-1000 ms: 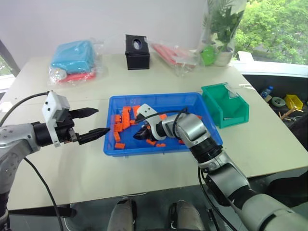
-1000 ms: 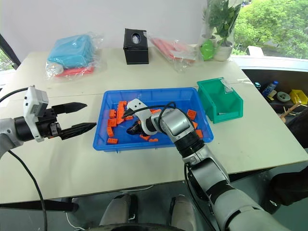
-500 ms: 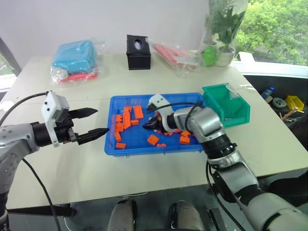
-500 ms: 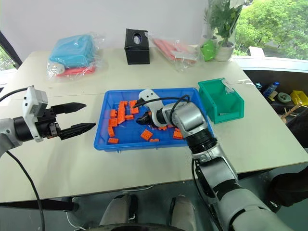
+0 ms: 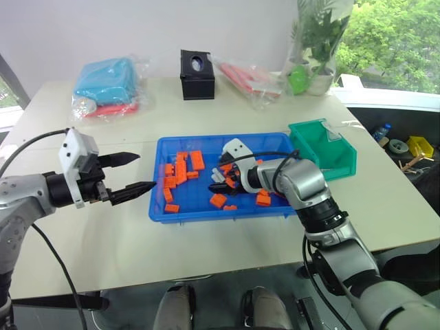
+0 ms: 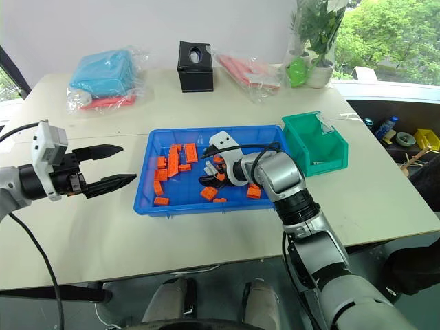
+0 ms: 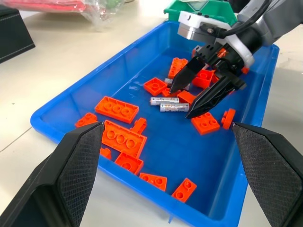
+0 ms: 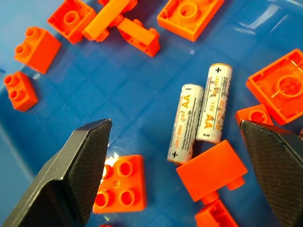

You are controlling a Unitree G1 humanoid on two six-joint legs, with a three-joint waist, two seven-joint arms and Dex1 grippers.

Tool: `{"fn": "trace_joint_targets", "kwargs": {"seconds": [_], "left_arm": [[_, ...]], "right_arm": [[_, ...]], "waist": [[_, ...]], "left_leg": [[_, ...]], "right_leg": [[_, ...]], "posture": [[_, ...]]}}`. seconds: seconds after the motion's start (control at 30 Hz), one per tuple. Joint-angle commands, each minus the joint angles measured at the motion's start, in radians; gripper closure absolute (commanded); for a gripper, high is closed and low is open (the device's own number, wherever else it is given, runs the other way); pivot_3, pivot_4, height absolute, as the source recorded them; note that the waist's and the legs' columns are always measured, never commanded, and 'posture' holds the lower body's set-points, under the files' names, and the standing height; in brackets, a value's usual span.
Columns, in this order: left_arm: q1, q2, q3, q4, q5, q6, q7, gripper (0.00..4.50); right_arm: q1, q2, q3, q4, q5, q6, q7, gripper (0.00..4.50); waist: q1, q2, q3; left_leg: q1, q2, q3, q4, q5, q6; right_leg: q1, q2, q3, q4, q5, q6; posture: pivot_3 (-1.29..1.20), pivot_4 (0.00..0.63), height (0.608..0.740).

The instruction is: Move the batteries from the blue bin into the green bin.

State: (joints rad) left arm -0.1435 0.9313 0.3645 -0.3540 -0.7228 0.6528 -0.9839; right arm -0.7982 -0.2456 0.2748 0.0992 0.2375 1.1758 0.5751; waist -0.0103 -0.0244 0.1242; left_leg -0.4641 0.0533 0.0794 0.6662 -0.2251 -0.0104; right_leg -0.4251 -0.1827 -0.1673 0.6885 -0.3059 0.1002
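The right end effector (image 7: pixel 201 92) hangs inside the blue bin (image 5: pixel 206 207) with its two black fingers spread wide and nothing between them. Just below its fingertips two batteries (image 8: pixel 201 111) lie side by side on the bin floor, touching each other, with orange blocks (image 8: pixel 118 187) scattered all around them; one block rests against the batteries' near ends. The green bin (image 5: pixel 323 152) stands on the counter (image 5: pixel 124 240) just beyond the blue bin's far-right corner, behind this arm's wrist. The left end effector (image 5: pixel 134 175) hovers over the counter just outside the blue bin's left rim, its fingers also spread and empty, pointing toward the blocks.
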Motion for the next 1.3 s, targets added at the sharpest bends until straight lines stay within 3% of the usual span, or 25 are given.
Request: {"fn": "trace_joint_targets", "kwargs": {"seconds": [0.03, 0.4, 1.2, 1.3], "left_arm": [[-0.023, 0.011, 0.002, -0.002, 0.004, -0.016, -0.007, 0.00], [-0.012, 0.002, 0.001, -0.015, 0.004, -0.012, -0.007, 0.00], [-0.024, 0.015, -0.055, -0.089, -0.040, 0.019, -0.051, 0.00], [-0.028, 0.022, -0.070, -0.092, -0.040, 0.015, -0.066, 0.00]], "right_arm": [[0.000, -0.002, 0.021, -0.019, -0.009, -0.041, 0.000, 0.04], [0.002, -0.008, 0.078, -0.121, -0.008, -0.062, 0.019, 0.04], [0.035, 0.006, 0.127, 0.043, -0.045, -0.140, 0.061, 0.04], [0.036, 0.002, 0.119, 0.010, -0.034, -0.118, 0.067, 1.41]], "waist": [[0.000, 0.000, 0.000], [0.000, 0.000, 0.000], [0.000, -0.003, -0.002], [0.000, -0.003, -0.002]], "left_leg": [[0.000, 0.000, 0.000, 0.000, 0.000, 0.000], [0.000, 0.000, 0.000, 0.000, 0.000, 0.000], [0.001, 0.000, 0.000, 0.000, 0.000, 0.000], [0.001, 0.000, 0.000, 0.000, 0.000, 0.000]], "right_leg": [[0.000, 0.000, 0.000, 0.000, 0.000, 0.000], [0.000, 0.000, 0.000, 0.000, 0.000, 0.000], [0.001, 0.000, 0.000, 0.000, 0.000, 0.000], [0.001, 0.000, 0.000, 0.000, 0.000, 0.000]], "posture": [[0.00, 0.150, 0.636], [0.00, 0.150, 0.636], [0.00, 0.150, 0.636], [0.00, 0.150, 0.636]]}}
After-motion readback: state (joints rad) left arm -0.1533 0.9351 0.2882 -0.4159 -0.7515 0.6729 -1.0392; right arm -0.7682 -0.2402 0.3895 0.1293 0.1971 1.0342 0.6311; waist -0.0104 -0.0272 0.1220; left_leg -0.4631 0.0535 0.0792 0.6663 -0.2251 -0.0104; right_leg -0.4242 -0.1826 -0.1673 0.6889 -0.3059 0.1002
